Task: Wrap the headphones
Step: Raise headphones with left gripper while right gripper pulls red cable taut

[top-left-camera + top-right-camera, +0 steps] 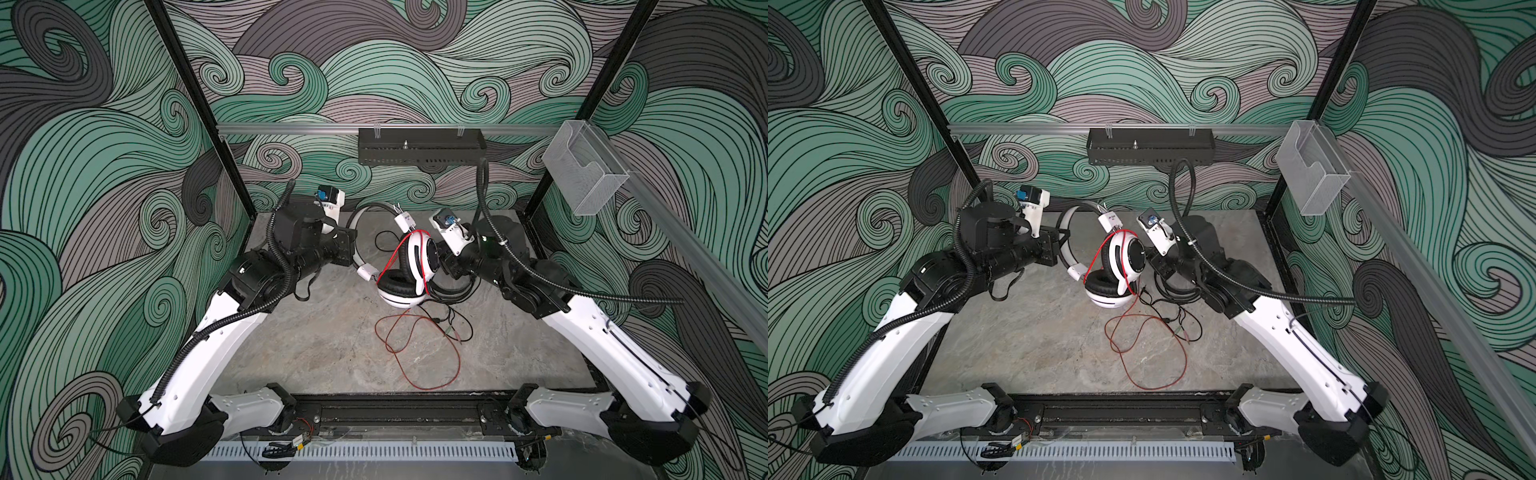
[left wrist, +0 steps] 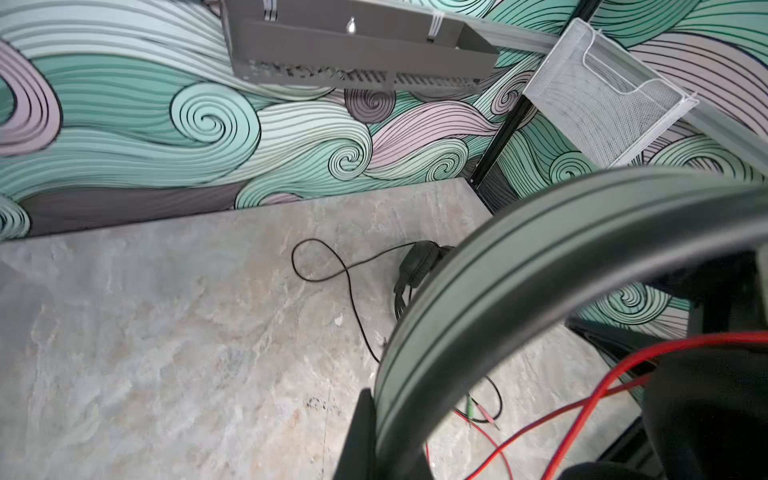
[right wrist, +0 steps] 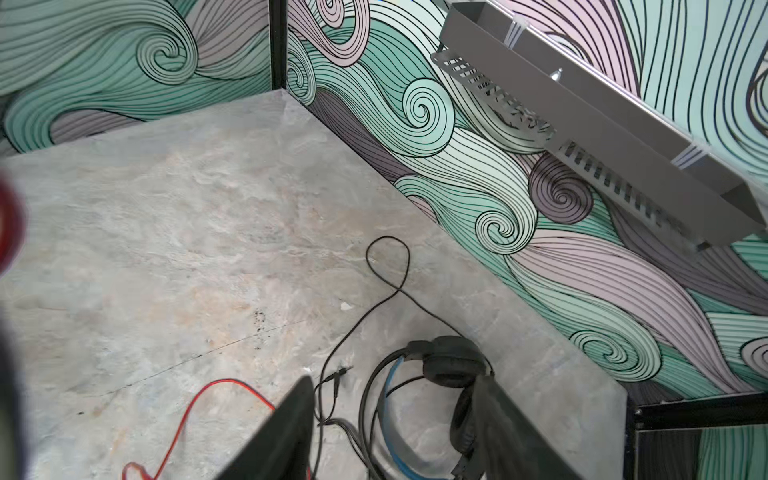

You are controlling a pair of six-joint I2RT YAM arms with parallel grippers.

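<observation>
Bench: grey marbled surface carrying one pair of headphones and loose cable.

White headphones: held above mid-bench, toward the back wall. One cup hangs above the bench with its black cushion turned up. The other cup stands upright just above it, black centre facing the right arm. The headband arches off toward the left arm and is raised clear of the bench.

Left fingers: closed hard onto the headband. In the left wrist view the band passes directly through the grip. In both top views the arm meets the band on its left side.

Right fingers: spread apart with nothing between them. The right wrist view shows the bench and the black headphones below in the gap. In both top views they sit just beside the black face of the upright cup. Contact with the cup cannot be determined.

Red cable: thin. Several passes cross over the upright white cup. The remainder trails down to loose loops on the bench, nearer the arm bases.

Black headphones: lying flat on the bench beneath the right arm, blue trim visible on the band, apart from both sets of fingers. Their black cable runs out in a single loop toward the back wall.
</observation>
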